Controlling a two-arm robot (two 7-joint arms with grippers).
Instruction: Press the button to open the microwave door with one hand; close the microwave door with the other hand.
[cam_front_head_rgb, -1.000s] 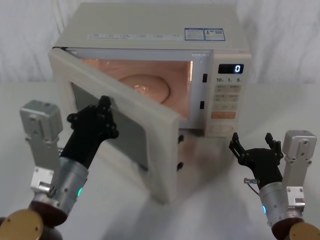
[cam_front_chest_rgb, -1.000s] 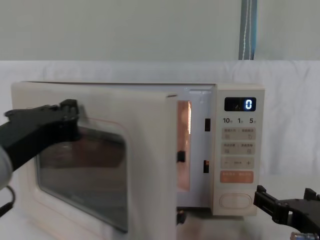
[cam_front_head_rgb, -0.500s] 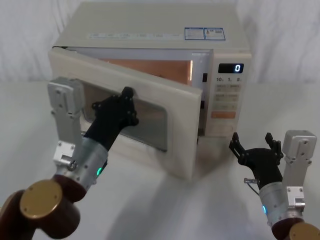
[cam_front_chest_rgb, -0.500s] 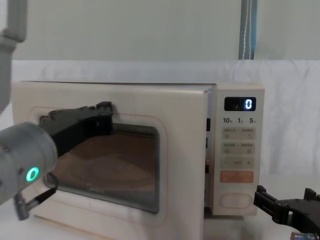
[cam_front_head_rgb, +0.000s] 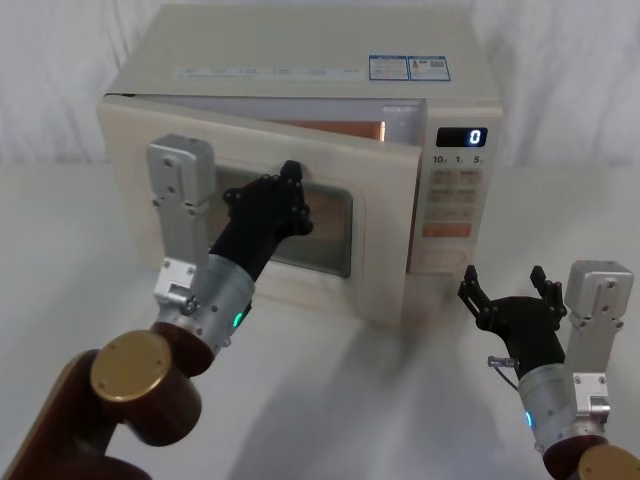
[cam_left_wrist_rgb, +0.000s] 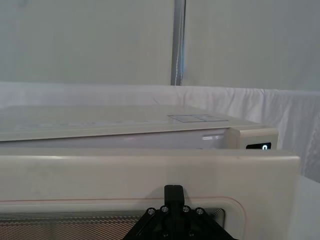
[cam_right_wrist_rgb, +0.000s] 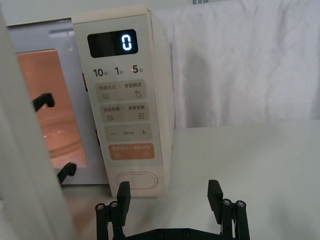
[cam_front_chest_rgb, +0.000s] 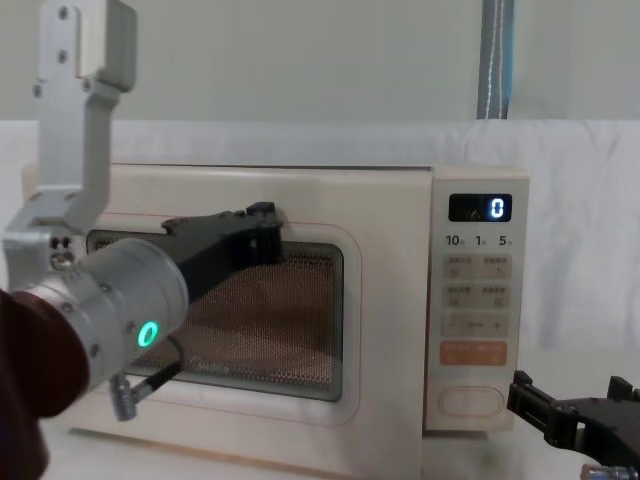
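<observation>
Our black left gripper (cam_front_head_rgb: 285, 195), fingers together, presses the wide cream microwave door (cam_front_head_rgb: 375, 225), nearly shut. We should push squarely near its free edge until it latches. Our right gripper (cam_front_head_rgb: 508, 290) waits wide open.

The microwave (cam_right_wrist_rgb: 125, 100) display (cam_right_wrist_rgb: 112, 43) reads "0".

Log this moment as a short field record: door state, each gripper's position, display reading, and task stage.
door state: microwave door nearly shut, a gap still open at its latch side next to the control panel
left gripper: left gripper pressed against the door's window area, fingers together
right gripper: right gripper open, low in front of the panel, apart from the button
display: shows 0
cavity: interior light on
task stage: closing not yet finished
</observation>
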